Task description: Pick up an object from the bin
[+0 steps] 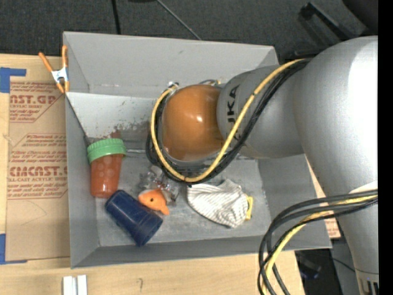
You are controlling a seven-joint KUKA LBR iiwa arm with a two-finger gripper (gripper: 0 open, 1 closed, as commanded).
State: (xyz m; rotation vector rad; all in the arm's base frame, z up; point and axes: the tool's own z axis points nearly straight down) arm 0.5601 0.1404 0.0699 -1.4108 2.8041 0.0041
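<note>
My gripper (159,182) pokes out from under the arm's orange cover, low over the bin floor near the middle. Just below it, touching or nearly touching, lies a small orange toy (153,201). A dark blue cup (133,217) lies on its side to the lower left, against the orange toy. A crumpled white and grey cloth (218,204) with a yellow edge lies to the gripper's right.
An orange jar with a green lid (104,166) lies by the bin's left wall. The arm and its cables cover the bin's middle and right side. Bare floor shows along the back wall and at the front right.
</note>
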